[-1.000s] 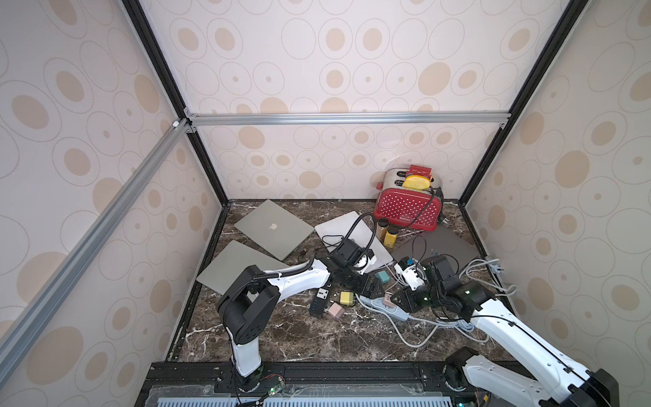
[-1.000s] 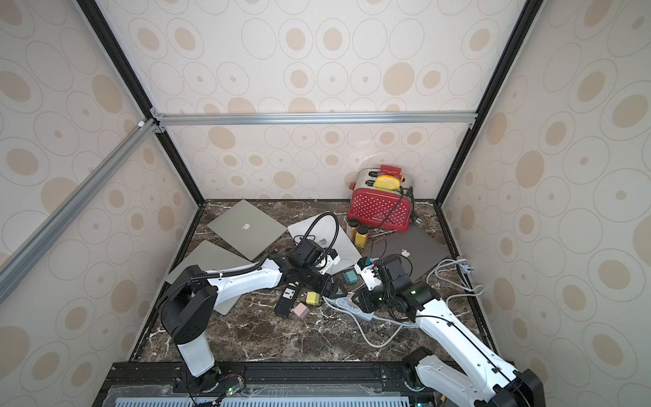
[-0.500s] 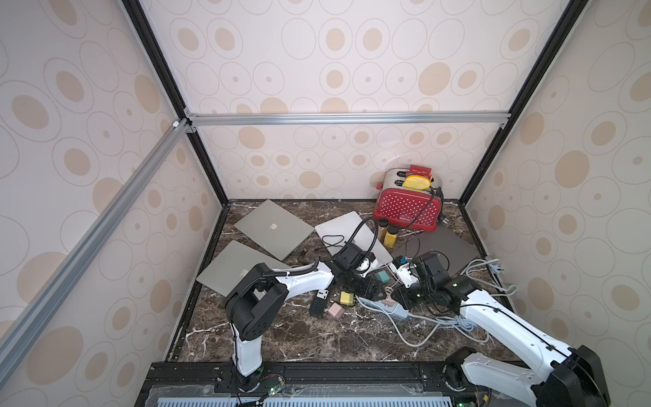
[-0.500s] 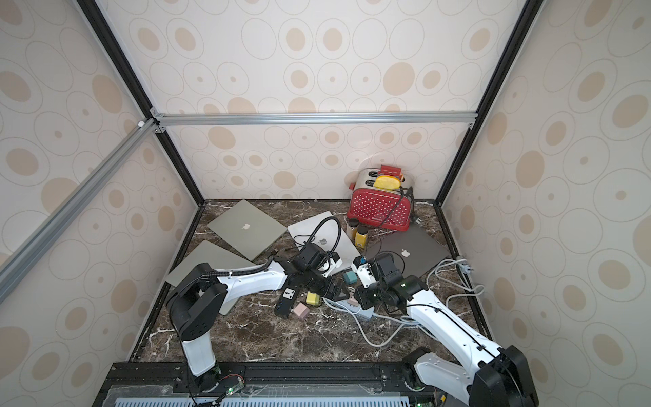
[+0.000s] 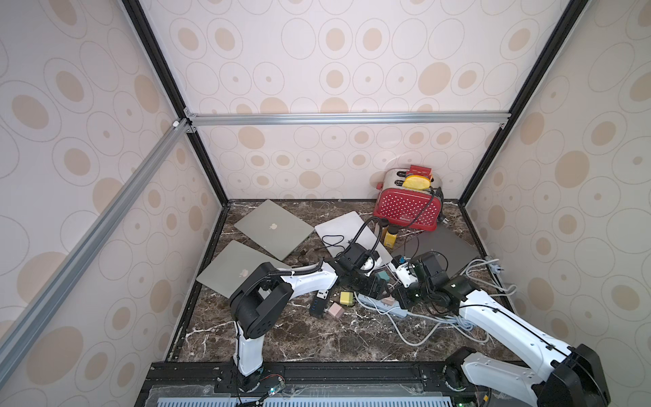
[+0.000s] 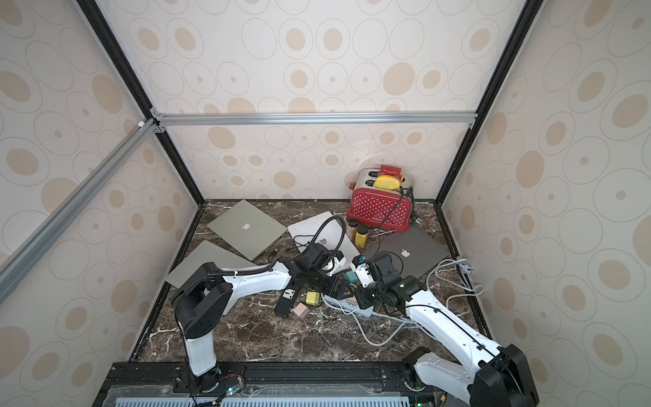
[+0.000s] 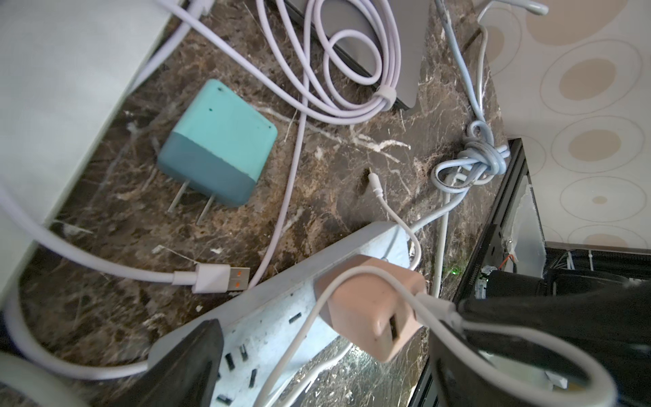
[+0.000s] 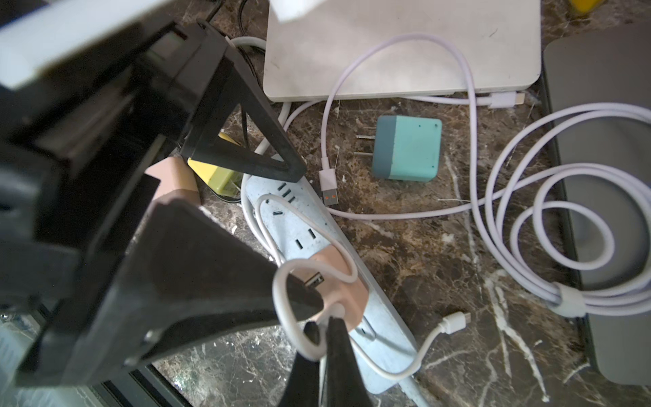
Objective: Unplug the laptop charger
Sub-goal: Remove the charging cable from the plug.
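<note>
Clearly the right tool [image 8: 322,327] is clenched on the white cable [image 8: 422,349] beside the pink charger [image 8: 347,289], plugged into the pale-blue power strip [image 8: 306,218], while the left tool [image 8: 303,234] stands wide released over that strip.

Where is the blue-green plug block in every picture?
In a top view: blue-green plug block mid-table, just beyond the power strip.
In a top view: the block in the same spot.
Left wrist: block lying between white laptop and strip.
Right wrist: block in the same gap, prongs bare.
Shared landmark: the pale blue power strip.
</note>
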Motion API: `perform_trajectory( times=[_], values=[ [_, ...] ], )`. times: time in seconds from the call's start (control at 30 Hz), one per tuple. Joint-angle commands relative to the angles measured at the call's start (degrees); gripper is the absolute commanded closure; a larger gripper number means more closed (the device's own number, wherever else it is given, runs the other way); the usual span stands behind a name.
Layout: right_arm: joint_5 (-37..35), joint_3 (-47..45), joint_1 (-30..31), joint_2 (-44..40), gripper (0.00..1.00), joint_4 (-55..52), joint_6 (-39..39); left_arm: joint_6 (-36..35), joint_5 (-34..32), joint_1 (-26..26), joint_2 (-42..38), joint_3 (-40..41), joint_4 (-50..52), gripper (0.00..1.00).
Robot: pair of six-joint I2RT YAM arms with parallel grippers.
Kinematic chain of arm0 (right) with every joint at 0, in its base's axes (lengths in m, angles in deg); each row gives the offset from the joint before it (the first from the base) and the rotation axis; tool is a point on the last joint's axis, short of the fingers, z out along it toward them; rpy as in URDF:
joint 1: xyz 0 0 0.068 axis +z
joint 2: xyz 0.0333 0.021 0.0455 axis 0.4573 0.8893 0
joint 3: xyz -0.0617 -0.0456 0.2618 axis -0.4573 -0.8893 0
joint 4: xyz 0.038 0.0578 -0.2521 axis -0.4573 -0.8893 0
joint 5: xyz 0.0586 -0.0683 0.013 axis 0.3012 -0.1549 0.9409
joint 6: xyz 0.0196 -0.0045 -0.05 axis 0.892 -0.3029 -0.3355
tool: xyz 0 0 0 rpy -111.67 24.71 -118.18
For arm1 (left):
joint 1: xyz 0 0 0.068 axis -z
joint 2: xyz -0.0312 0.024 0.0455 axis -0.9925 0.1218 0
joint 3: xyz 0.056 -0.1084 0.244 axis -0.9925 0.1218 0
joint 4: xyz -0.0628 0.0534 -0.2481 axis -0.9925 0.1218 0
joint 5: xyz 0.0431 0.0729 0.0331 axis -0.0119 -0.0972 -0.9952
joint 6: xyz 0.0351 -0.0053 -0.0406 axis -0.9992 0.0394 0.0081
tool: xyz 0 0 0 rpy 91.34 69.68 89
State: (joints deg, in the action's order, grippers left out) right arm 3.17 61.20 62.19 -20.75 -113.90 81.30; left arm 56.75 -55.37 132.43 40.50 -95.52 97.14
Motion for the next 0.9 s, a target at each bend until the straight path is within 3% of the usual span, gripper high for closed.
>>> perform_trajectory(
  times=[0.0,0.23,0.7,0.87],
  values=[
    [-0.13,-0.21,1.43,-0.75,1.0,1.26,0.63,-1.72,-5.38,0.58,1.93,-0.71,6.66,0.09],
    [0.39,-0.77,1.62,-1.73,1.0,2.73,1.23,-6.1,-10.01,1.44,3.35,-2.52,14.69,0.1],
    [1.26,-4.02,1.58,-6.2,1.0,11.24,12.07,-3.25,-12.96,2.16,6.88,-0.98,13.93,0.1],
    [-1.65,-3.13,1.62,-8.91,1.0,8.51,10.39,-2.81,-12.52,2.21,6.42,0.15,13.14,0.1]
  ],
)
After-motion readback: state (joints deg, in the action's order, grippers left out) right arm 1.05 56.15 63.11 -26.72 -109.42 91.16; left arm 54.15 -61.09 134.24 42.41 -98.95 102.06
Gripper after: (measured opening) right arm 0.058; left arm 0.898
